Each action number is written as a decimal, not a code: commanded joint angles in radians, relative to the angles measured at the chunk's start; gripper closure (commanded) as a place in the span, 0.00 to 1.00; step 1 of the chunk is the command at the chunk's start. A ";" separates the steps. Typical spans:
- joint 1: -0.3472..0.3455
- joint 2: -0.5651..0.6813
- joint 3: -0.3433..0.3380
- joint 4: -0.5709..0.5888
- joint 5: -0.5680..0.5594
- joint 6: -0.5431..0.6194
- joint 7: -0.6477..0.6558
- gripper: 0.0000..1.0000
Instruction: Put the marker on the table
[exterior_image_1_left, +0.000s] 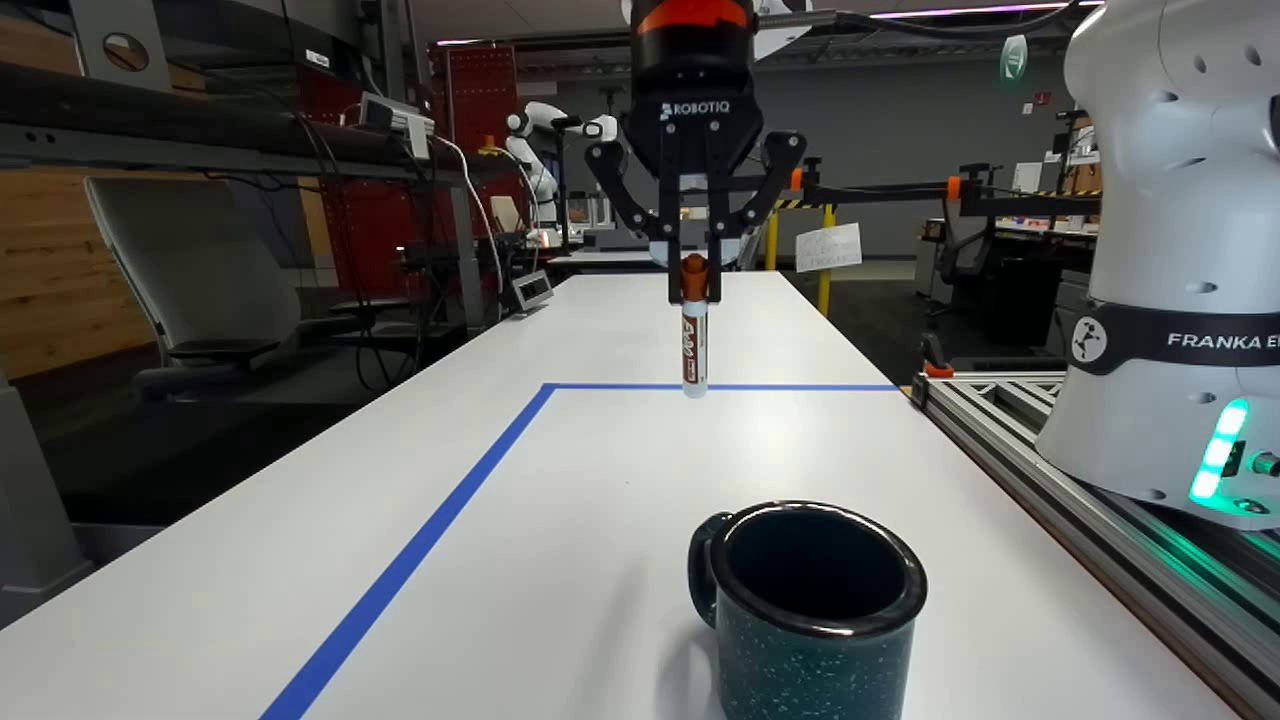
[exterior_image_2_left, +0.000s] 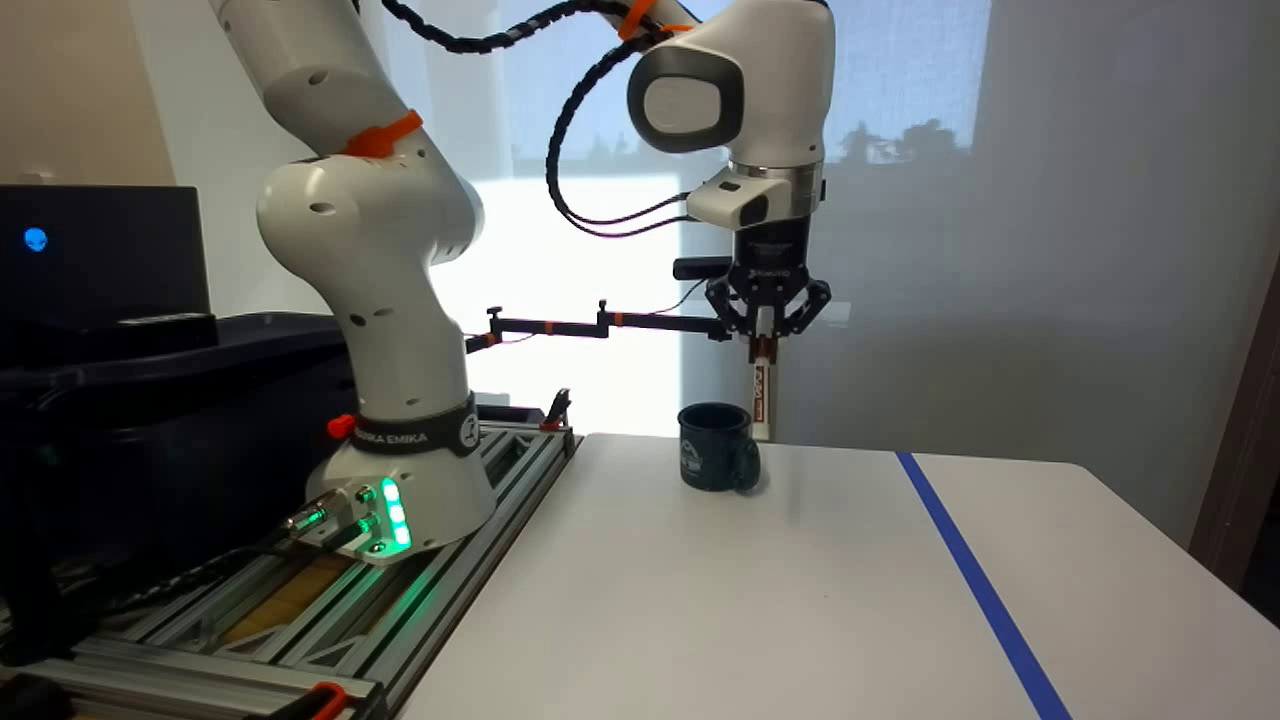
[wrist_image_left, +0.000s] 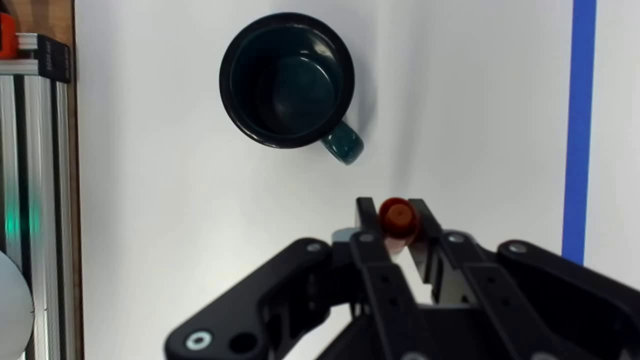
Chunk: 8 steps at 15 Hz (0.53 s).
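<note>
Wrist view: gripper (wrist_image_left: 393, 207) clamped on the marker (wrist_image_left: 399, 218), mug (wrist_image_left: 297, 85) baring its inner base! An exterior view: marker hanging upright above the table (exterior_image_1_left: 620, 490), tape corner (exterior_image_1_left: 547, 388) showing. An exterior view: there's the mug's pale print (exterior_image_2_left: 692, 460)!

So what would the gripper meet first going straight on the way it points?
Likely the table, straight below the gripper, with the held marker touching first; the mug seems off that line, though depth is unclear.
</note>
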 joint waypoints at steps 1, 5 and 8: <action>-0.008 0.042 -0.022 0.000 -0.047 0.027 -0.019 0.95; -0.009 0.088 -0.040 0.008 -0.069 0.032 -0.063 0.95; -0.007 0.113 -0.049 0.016 -0.075 0.038 -0.093 0.95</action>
